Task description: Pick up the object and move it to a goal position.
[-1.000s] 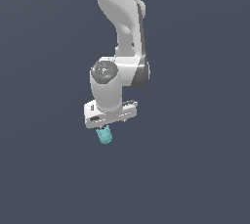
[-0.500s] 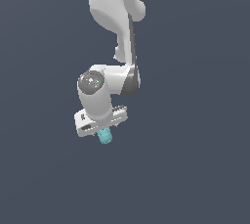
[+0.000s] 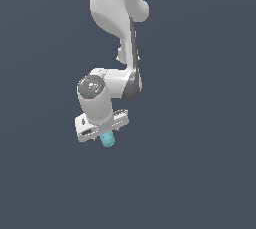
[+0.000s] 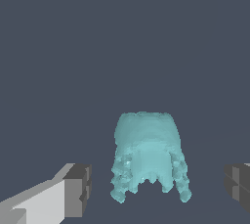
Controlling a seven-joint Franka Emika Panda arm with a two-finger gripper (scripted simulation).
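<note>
The object is a small teal lumpy thing that shows just under the white hand in the exterior view. In the wrist view the object lies between the two fingers, with its spiky bumps toward the camera. My gripper is directly over it. In the wrist view my gripper is open. The dark pads stand well apart, with a clear gap between each one and the object. Nothing is held.
A plain dark grey-blue surface fills both views. The white arm comes down from the top of the exterior view. Nothing else shows.
The arm's wrist and hand have swung toward the exterior view's left over the last second. The teal object has stayed in the same spot under the hand.
</note>
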